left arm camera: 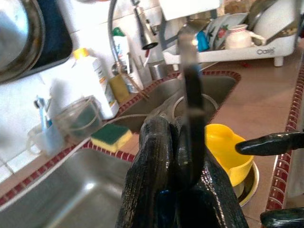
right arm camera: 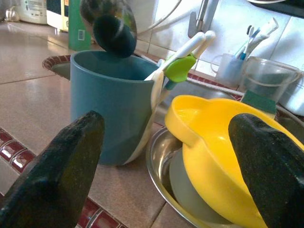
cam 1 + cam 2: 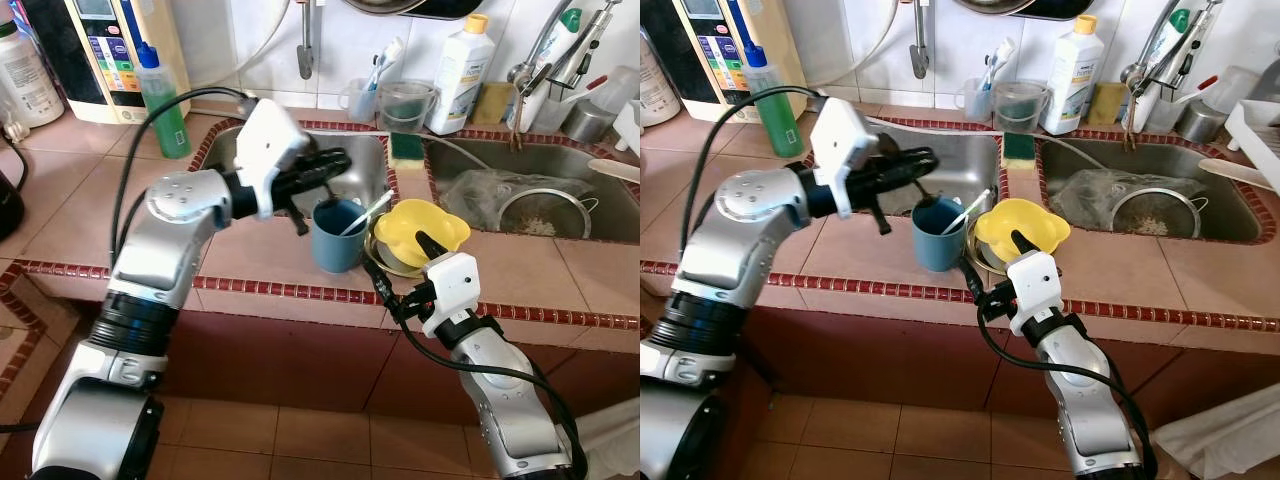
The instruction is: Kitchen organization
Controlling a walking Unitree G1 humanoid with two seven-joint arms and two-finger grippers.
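Up close in the left wrist view, left gripper point(image 1: 183, 156) fingers are pinched on a dark metal spoon point(image 1: 192, 95), bowl hanging over the blue cup point(image 3: 337, 236) on the tiled counter point(image 3: 250, 262), while right gripper point(image 2: 166, 156) sits wide apart by the yellow bowl point(image 2: 223, 142).

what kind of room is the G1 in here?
Almost certainly a home kitchen: a tiled counter with a double steel sink, a dish sponge on the divider, and a detergent bottle against the tiled wall. A blue cup and a yellow bowl sit by the counter edge.
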